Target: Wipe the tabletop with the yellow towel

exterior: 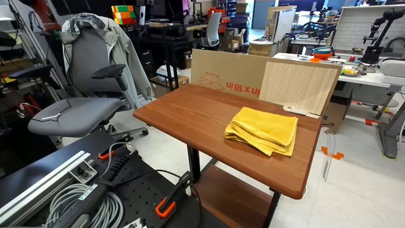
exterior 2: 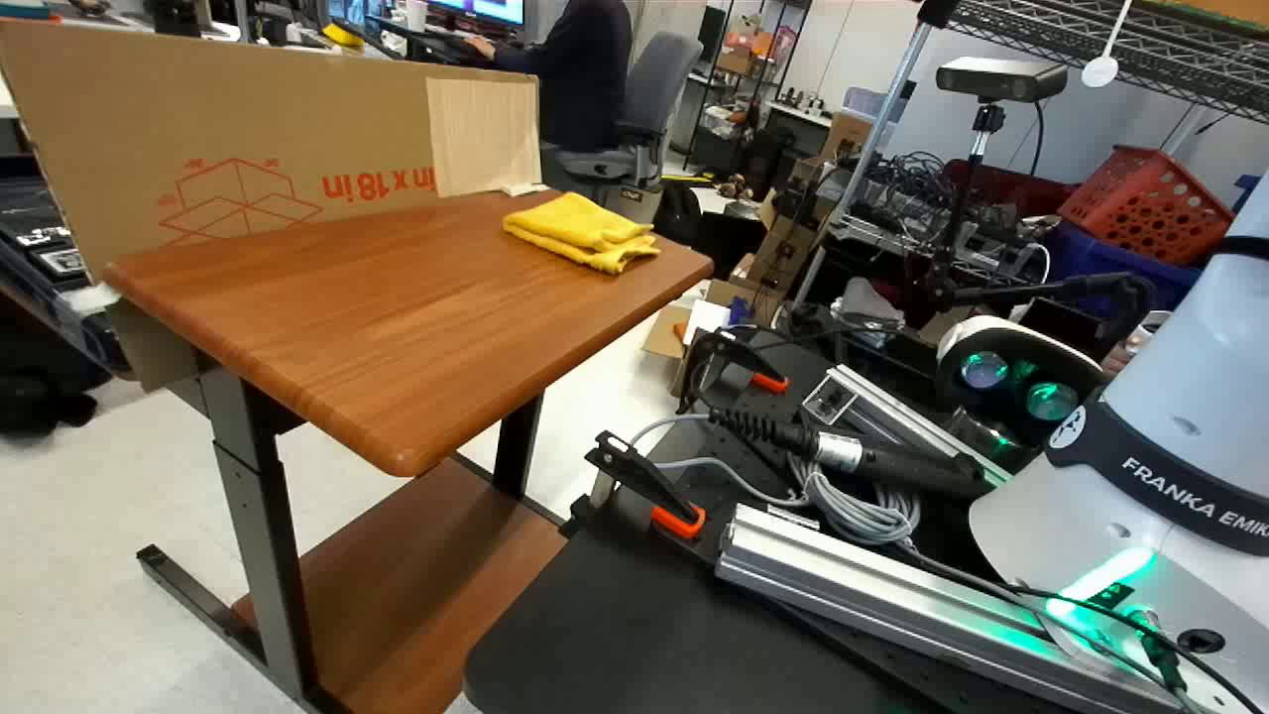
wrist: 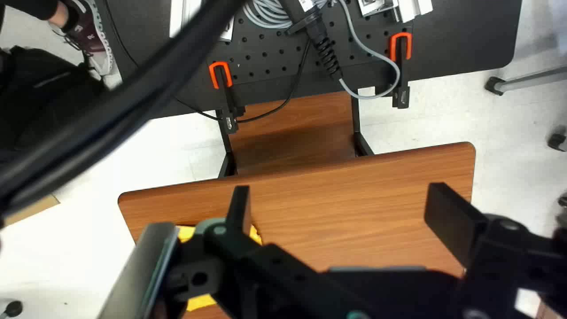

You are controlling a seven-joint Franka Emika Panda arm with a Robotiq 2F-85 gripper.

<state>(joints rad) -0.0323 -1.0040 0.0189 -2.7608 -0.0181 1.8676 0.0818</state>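
The yellow towel [exterior: 262,129] lies folded in several layers on the brown wooden tabletop [exterior: 190,110], towards one end. It also shows folded on the tabletop [exterior 2: 347,307] in an exterior view, as the yellow towel [exterior 2: 580,233]. In the wrist view my gripper [wrist: 340,188] is open wide with nothing between its fingers, above the tabletop [wrist: 354,212]. The towel [wrist: 200,302] is mostly hidden behind the left finger there, with only yellow edges showing. The gripper is out of sight in both exterior views.
A cardboard sheet [exterior: 227,69] with a pale wood panel [exterior: 297,85] stands along the tabletop's far edge. A black bench with orange clamps [exterior: 165,207], coiled cable [exterior: 107,205] and the robot base [exterior 2: 1120,516] is across a gap. A grey chair [exterior: 76,114] stands nearby.
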